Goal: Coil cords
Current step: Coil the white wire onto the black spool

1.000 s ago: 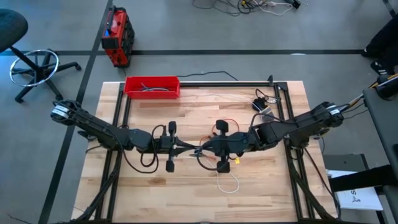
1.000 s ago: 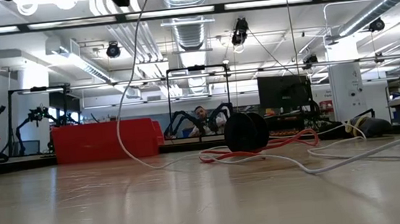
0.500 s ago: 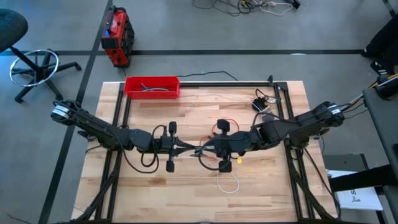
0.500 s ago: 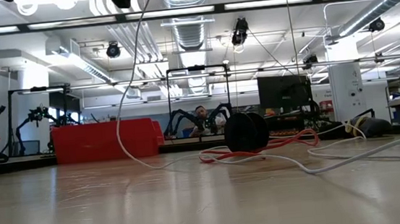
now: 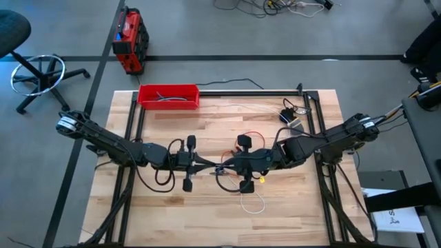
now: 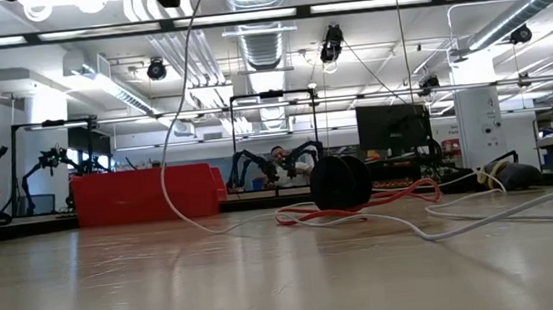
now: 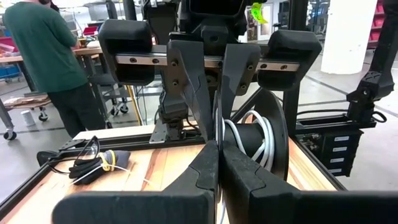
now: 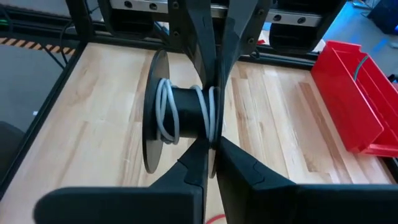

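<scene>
Left gripper [image 7: 217, 149]: fingers pinched together on the rim of one flange of a black spool [image 7: 256, 142], at table centre. Right gripper [image 8: 211, 146]: same, closed on the same flange from the opposite side, so the two sets of fingertips meet nose to nose. The spool is held off the table [image 5: 289, 207] between them, axis level.

Cords: 2.
- white cord [image 8: 166, 109]: several turns wound on the spool hub. More slack lies on the table in a loop [image 5: 253, 203] on the near side of the right gripper. In the low view one run rises off the table out of the top of the picture.
- red cord [image 6: 393, 197]: loose on the table just right of centre, under and on the far side of the right gripper, uncoiled. A round black piece [image 6: 339, 182] sits among it, upright on edge.

Around:
- 1 red tray [image 5: 169, 95] at the far left edge, dark grey cables inside.
- 1 tied black cable bundle [image 5: 289, 114] at the far right, yellow tie on it.
- yellow tag [image 5: 262, 178] on the right gripper body, writing too small to read.
- floor beyond the table: red and black case [image 5: 129, 40], office chair base [image 5: 38, 72].
- person in a green top [image 7: 43, 56] stands off the right end of the table.
</scene>
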Controlling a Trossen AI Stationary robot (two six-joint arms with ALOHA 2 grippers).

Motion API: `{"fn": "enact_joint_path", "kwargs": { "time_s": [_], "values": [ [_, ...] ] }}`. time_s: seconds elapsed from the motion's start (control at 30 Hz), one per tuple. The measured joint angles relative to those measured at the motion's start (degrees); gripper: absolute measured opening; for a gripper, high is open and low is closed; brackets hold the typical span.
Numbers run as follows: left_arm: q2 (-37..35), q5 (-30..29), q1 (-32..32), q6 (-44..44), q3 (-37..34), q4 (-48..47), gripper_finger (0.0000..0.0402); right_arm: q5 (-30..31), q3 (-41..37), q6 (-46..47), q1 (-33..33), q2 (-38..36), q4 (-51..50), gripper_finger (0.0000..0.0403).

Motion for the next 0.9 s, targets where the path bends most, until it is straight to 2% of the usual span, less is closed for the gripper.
{"fn": "enact_joint_path", "kwargs": {
  "time_s": [0.2,0.6,0.73,0.9],
  "values": [
    [-0.1,0.0,0.0,0.1,0.0,0.1,0.0000,0.3,1.1,0.5,0.2,-0.2,-1.8,0.0022],
    [-0.1,0.1,-0.2,0.4,0.0,-0.1,0.0000,0.6,2.9,1.4,0.3,-0.4,-4.5,0.0072],
    [-0.1,0.4,-0.2,0.2,0.0,0.0,0.0000,1.4,2.9,1.4,0.0,0.6,-4.4,0.0069],
    [0.0,0.5,-0.3,0.0,0.0,0.0,0.0000,1.6,2.9,0.8,-0.1,0.7,-4.3,0.0045]
  ]
}}
